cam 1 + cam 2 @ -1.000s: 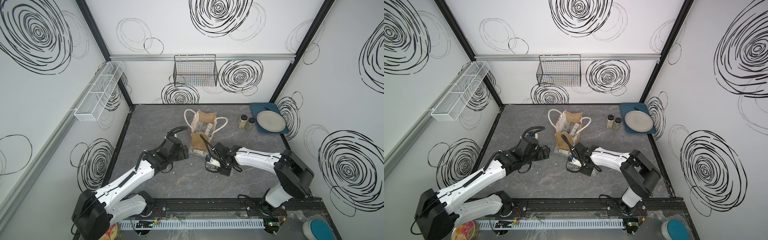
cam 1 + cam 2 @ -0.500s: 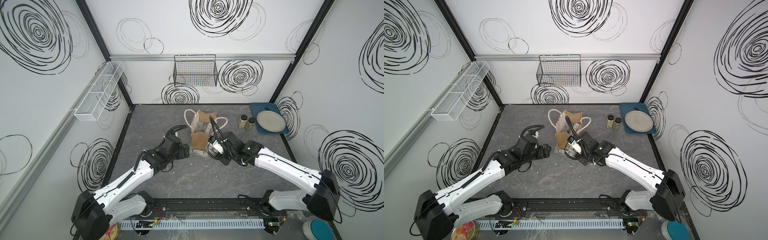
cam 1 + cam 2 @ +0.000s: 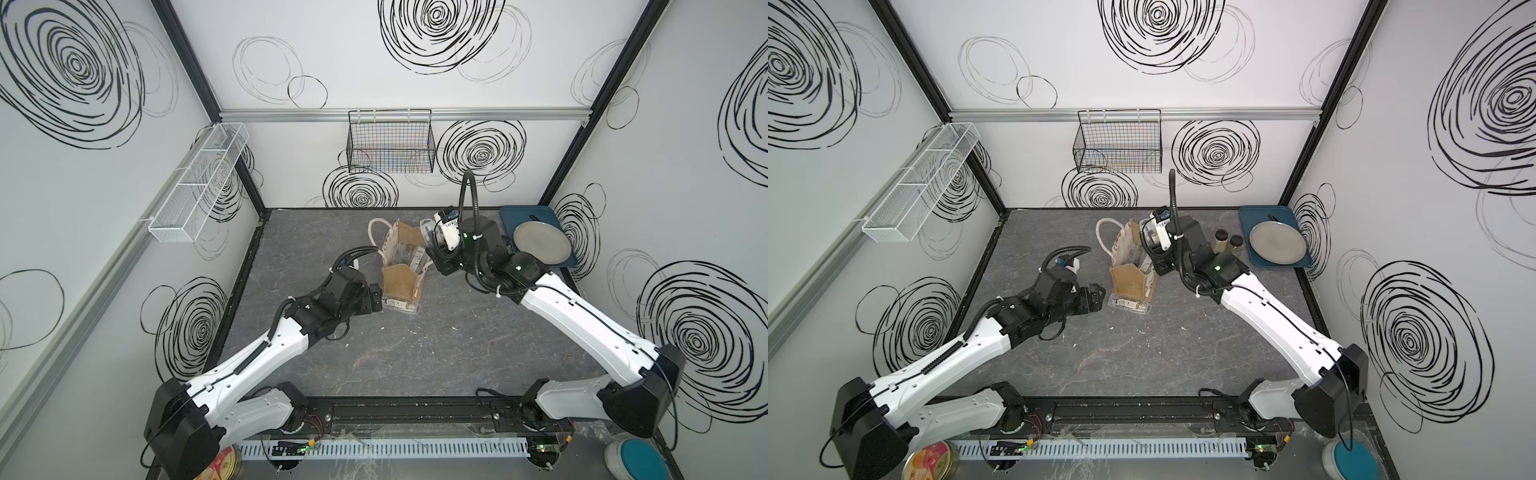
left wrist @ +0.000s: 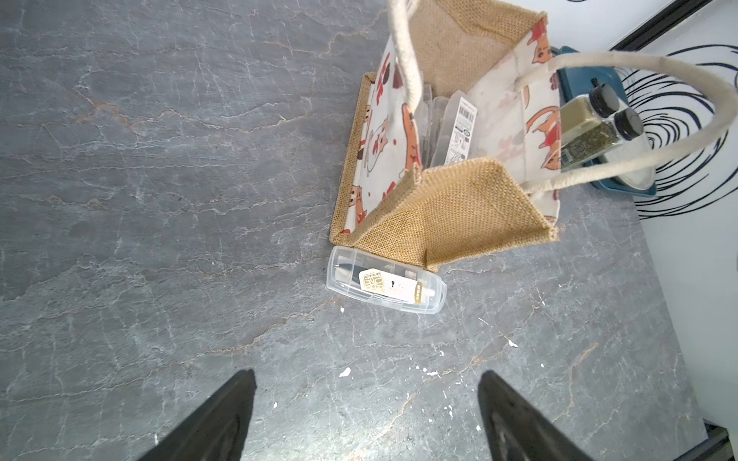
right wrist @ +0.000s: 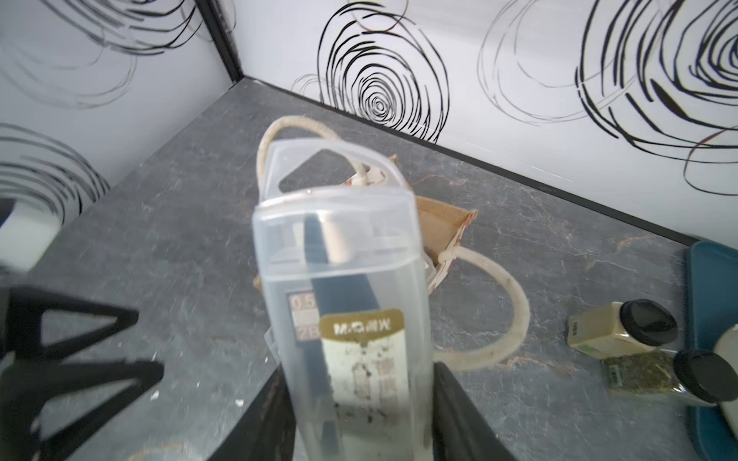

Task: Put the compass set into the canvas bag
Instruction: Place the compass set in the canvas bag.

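Holding: the right claw (image 5: 361,407) pinched the compass set (image 5: 339,279), a clear plastic case, at its lower end, with one finger on each side of the case.
Place of the set: it was raised off the worktop (image 3: 415,357), at the far right edge of the canvas bag (image 3: 401,282); I could not tell if it was already over the mouth.
Left claw: the left claw (image 4: 366,377) was spread wide and empty, low over the worktop on the near left side of the bag.
Second case: a second case (image 4: 385,284) lay flat on the worktop, touching the near foot of the bag.
Inside the bag: other clear cases (image 4: 455,131) stood on end, so the free room looked narrow.
Weight: probably light.
Surface: a hard, thin and smooth shell, likely slippery; held at one end, the long case could swing between the fingers.
Where to take hold: across the narrow width, better near the middle, and not too hard, since the thin plastic may bend or crack.
Bag: it had soft walls, and the loose rope handle (image 5: 519,315) could catch the case on the way in.
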`<state>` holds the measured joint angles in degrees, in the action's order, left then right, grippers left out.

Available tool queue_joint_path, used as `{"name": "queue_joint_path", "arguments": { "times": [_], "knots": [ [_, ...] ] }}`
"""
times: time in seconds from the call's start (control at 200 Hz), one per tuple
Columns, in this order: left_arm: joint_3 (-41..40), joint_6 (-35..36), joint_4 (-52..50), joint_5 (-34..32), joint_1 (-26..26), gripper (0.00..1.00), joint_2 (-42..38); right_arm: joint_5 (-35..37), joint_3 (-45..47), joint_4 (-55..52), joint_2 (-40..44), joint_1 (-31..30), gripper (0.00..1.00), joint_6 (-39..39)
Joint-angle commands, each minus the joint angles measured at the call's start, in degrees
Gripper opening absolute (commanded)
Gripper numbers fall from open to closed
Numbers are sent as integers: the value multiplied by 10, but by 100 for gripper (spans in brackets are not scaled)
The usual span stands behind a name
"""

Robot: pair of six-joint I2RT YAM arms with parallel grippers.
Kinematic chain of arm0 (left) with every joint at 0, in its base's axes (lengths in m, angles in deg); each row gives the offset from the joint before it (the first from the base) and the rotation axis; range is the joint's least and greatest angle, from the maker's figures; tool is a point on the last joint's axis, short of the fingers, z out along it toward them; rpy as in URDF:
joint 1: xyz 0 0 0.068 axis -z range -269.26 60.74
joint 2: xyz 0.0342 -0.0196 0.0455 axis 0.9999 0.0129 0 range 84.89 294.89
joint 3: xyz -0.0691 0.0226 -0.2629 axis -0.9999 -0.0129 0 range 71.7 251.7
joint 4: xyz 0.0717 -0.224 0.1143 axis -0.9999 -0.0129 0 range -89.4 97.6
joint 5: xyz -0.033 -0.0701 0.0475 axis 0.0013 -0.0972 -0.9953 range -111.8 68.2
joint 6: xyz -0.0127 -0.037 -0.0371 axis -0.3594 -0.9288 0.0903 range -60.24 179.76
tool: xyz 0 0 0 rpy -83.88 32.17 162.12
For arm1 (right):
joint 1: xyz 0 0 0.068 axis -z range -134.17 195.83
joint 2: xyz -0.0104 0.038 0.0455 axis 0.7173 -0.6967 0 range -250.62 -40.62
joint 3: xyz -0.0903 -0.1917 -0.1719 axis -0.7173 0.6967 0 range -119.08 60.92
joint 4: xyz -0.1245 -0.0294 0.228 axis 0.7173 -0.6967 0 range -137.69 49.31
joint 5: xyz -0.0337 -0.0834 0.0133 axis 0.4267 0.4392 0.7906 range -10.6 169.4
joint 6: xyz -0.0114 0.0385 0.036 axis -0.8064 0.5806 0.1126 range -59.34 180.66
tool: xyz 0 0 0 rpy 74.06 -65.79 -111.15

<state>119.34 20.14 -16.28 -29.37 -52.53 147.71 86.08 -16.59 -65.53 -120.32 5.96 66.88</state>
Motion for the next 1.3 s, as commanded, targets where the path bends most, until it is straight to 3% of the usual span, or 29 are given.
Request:
{"name": "queue_joint_path", "arguments": {
  "times": [0.0, 0.185, 0.41, 0.7, 0.971, 1.181, 1.296],
  "knots": [
    [19, 5, 11, -14, 5, 91, -3, 20, -39, 53, -59, 8, 47, 40],
    [13, 11, -2, -11, -5, 91, 0, 43, -125, 32, -168, 12, 47, 41],
    [69, 20, -49, -30, 2, 90, 49, 47, -174, 11, -247, 17, 47, 42],
    [122, 7, -99, -95, 45, 90, 82, 7, -177, -4, -293, 19, 47, 60],
    [103, -17, -102, -121, 64, 90, 66, -11, -194, -40, -331, 21, 48, 67],
    [121, 35, -116, -128, 66, 90, 76, -27, -217, -83, -368, 32, 49, 115],
    [132, 81, -132, -132, 72, 90, 85, -25, -281, -149, -392, 33, 61, 126]
  ]
}}
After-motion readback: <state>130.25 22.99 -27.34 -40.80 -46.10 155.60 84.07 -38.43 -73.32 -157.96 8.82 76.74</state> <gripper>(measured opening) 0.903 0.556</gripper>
